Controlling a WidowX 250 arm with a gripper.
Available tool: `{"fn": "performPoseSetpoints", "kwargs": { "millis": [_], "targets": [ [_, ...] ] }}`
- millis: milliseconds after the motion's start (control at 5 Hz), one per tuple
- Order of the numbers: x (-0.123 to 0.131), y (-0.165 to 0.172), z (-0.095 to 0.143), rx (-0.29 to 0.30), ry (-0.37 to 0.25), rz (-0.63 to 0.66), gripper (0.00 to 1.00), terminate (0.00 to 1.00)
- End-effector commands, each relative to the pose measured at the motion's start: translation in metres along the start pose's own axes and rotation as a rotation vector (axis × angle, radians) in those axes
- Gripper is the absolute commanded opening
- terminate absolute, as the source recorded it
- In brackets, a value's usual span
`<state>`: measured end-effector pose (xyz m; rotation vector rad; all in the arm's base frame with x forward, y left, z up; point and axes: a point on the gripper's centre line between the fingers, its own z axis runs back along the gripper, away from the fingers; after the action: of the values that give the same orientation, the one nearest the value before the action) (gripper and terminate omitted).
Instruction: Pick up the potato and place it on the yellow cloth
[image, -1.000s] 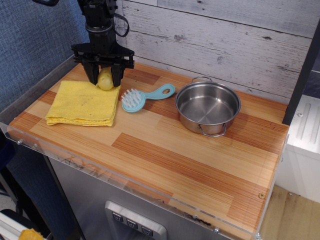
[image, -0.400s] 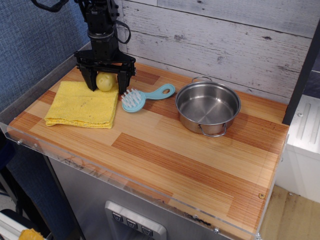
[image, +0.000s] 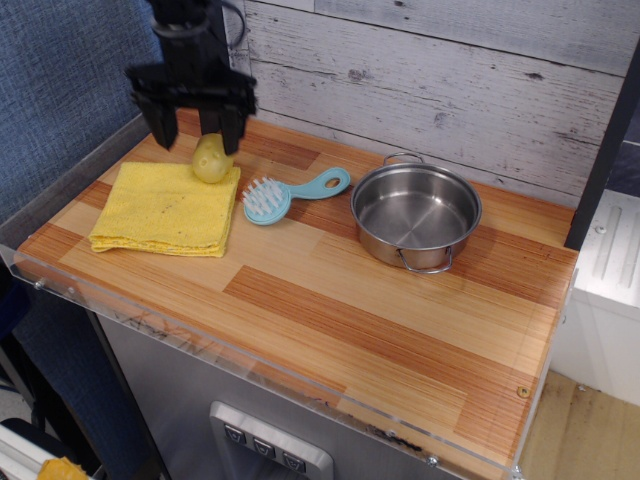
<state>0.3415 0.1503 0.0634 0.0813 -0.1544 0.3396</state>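
Above the far corner of the yellow cloth (image: 165, 208), the claw (image: 190, 128) is seen hanging with its two dark fingers (image: 157, 123) spread wide and pointing down, and nothing is held between them. The potato (image: 209, 158) is found just below the claw, clear of both fingers, resting upright on the far right corner of the cloth. Its pale yellow skin is marked by a few darker dimples.

The cloth is laid folded and flat on the tabletop (image: 330, 300), with its thick layered edges shown along the near side. Just to the right of the cloth, a light blue brush (image: 288, 194) is placed with its bristled head nearest the cloth and its handle angled away to the right. Further right of the cloth, beyond the brush handle, a steel pot (image: 415, 216) is set upright, well apart from the cloth; its inside is bare metal and small loop handles are seen at its near and far sides. Behind the cloth and the other things, a whitewashed plank wall (image: 440, 70) is seen.
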Motion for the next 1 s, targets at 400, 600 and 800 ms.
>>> {"fn": "performPoseSetpoints", "kwargs": {
  "millis": [400, 600, 800],
  "targets": [
    [-0.049, 0.022, 0.143, 0.034, -0.229, -0.051, 1.00, 0.00],
    [-0.049, 0.022, 0.143, 0.034, -0.229, -0.051, 1.00, 0.00],
    [-0.049, 0.022, 0.143, 0.034, -0.229, -0.051, 1.00, 0.00]
  ]
}}
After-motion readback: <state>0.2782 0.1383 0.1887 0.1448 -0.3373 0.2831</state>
